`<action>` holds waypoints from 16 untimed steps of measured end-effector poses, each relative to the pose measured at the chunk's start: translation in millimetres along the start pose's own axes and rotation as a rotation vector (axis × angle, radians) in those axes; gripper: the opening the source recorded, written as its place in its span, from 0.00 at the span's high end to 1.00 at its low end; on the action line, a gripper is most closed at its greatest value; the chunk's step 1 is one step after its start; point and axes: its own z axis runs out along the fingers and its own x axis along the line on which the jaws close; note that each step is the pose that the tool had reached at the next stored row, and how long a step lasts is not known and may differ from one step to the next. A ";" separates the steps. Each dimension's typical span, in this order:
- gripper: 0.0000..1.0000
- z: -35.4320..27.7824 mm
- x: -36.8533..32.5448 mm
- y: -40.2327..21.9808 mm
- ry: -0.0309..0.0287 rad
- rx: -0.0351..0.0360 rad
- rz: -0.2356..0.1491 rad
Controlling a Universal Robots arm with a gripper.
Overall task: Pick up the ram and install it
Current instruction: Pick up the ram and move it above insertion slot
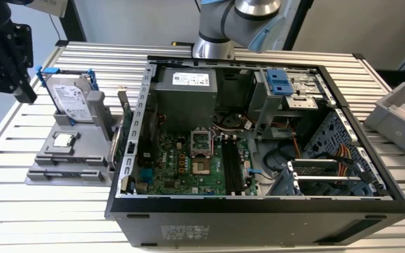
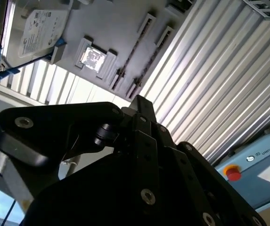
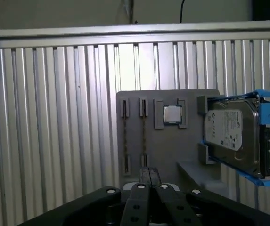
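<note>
Starting with the exterior view: the tool hung above the worktop, toward the exterior view's left of the grey fixture and well apart from the open computer case. The fixture held a hard drive upright in its blue frame and a CPU flat in a pocket. Judgement: parts were staged there so that each offers a fixed, repeatable grasp. A green circuit card stood between fixture and case.

Second wrist view: the tool had its fingers pressed together with no gap seen and nothing between them. Beyond it the ram sat in the fixture slot just beside the CPU, with the hard drive further off. The neighbouring slot was filled too.

First wrist view: the tool was closed and empty, nearly in line with the ram. The ram stood on its long edge, held by end brackets, with the thin edge facing up; judged, this leaves both flat faces free for the fingers. Its long axis lay level, parallel to the worktop's ribs, one end pointing toward the tool.
</note>
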 end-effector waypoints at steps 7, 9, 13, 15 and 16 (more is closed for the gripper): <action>1.00 0.0 0.0 0.0 0.0038 -0.0048 -0.108; 1.00 0.0 0.0 0.0 0.0049 -0.0062 -0.140; 1.00 -0.1 0.0 0.0 0.0063 -0.0079 -0.176; 1.00 0.0 0.0 0.0 0.0062 -0.0079 -0.177; 1.00 0.0 0.0 0.0 0.0063 -0.0079 -0.177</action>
